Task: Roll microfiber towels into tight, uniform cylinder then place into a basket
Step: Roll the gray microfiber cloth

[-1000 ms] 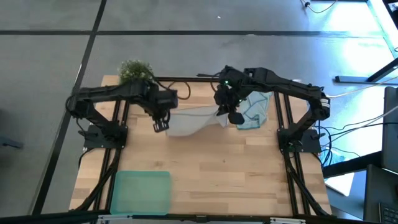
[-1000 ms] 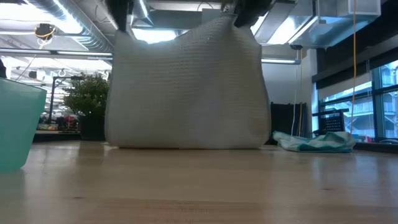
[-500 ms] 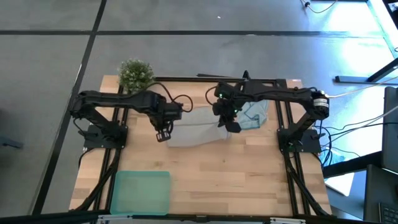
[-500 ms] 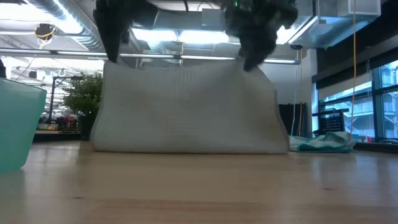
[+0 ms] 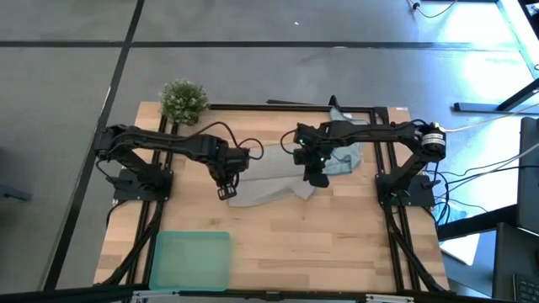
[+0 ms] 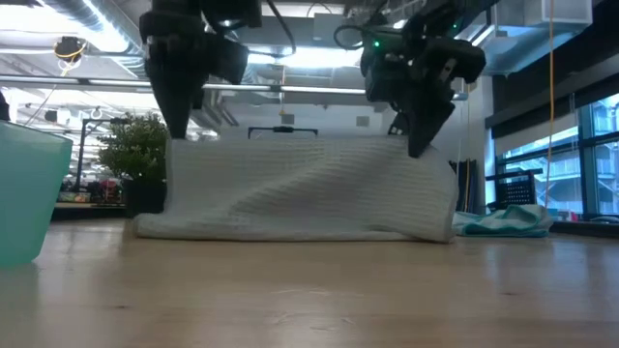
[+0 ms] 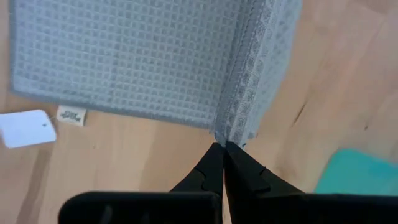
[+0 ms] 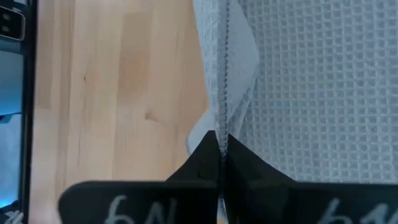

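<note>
While its lower part lies spread on the wooden table [image 5: 278, 227], the pale grey waffle-weave microfiber towel [image 6: 309, 188] is held up by its two top corners, so that in the low view it stands as a low curtain across the middle of the table with its bottom edge folded onto the boards. The left gripper [image 5: 224, 190] pinches one top corner with its jaws closed on the cloth; the left wrist view shows the dark fingertips [image 7: 214, 163] pressed together on the hemmed corner, with a small white tag [image 7: 26, 128] lying on the wood beside the towel's edge. The right gripper [image 5: 314, 178] is clamped in the same way on the other top corner, the seam running straight into its closed fingers [image 8: 219, 155]. Just beyond the right gripper, toward the table's far right side, the light blue towel [image 5: 345, 153] lies crumpled, partly under that arm. The mint-green basket [image 5: 190, 259] sits at the near left corner of the table, well apart from both towels. A small potted plant [image 5: 183, 98] stands at the far left corner.
</note>
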Controlling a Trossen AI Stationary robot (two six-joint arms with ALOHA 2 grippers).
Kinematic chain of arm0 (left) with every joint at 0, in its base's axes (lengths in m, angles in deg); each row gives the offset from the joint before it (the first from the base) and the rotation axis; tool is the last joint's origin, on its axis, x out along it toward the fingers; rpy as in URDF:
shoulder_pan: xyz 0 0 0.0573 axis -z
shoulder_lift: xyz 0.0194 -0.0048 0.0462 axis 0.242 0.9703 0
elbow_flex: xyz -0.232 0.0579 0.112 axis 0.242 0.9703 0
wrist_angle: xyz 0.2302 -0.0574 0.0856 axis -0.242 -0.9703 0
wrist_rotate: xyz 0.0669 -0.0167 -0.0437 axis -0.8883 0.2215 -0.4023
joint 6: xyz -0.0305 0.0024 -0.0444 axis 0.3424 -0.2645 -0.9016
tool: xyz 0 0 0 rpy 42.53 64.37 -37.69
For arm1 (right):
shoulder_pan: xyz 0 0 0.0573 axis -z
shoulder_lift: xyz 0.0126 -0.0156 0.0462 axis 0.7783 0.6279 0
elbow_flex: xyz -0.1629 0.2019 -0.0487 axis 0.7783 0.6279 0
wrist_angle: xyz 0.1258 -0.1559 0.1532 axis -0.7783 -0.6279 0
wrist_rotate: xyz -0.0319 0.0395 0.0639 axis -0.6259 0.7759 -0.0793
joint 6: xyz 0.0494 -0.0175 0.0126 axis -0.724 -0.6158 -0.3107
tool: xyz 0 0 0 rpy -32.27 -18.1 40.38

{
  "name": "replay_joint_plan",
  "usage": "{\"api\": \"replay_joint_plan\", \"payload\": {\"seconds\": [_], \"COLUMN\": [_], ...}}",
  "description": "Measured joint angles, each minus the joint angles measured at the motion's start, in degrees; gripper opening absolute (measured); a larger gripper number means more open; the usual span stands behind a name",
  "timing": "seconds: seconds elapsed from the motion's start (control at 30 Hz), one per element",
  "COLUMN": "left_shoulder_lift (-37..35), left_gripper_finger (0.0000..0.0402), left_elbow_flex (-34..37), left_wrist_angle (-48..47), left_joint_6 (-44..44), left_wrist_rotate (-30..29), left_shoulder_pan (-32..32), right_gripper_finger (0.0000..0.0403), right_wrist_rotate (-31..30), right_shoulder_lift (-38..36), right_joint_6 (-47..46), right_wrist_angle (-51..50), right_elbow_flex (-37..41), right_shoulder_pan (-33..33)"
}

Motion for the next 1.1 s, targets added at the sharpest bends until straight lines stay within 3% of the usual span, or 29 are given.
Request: {"api": "replay_joint_plan", "payload": {"seconds": [0.23, 0.4, 0.6, 0.77, 1.1], "left_shoulder_lift": [0.02, -0.04, -0.02, -0.02, 0.02], "left_gripper_finger": [0.0, 0.0, 0.0, 0.0, 0.0002], "left_elbow_flex": [1.08, 0.17, 0.42, 0.47, 0.48], "left_wrist_angle": [0.79, -2.14, -2.55, -1.38, 0.84], "left_joint_6": [-0.11, -0.15, -0.05, 1.45, 1.65], "left_wrist_rotate": [-4.84, -10.93, -12.77, -12.95, -14.87], "left_shoulder_pan": [-2.31, -5.03, -8.11, -9.44, -11.13], "right_gripper_finger": [0.0002, 0.0002, 0.0003, 0.0003, 0.0004], "right_wrist_rotate": [-8.82, -10.26, -11.51, -16.3, -16.25], "right_shoulder_lift": [-0.04, -0.04, 0.45, 1.3, 3.13], "right_joint_6": [1.51, 3.69, 8.5, 11.9, 13.51], "right_wrist_angle": [1.98, 4.79, 9.76, 12.42, 14.71], "right_elbow_flex": [0.39, 0.39, 0.39, 0.35, 0.41], "right_shoulder_pan": [2.69, 5.43, 7.12, 8.17, 8.9]}}
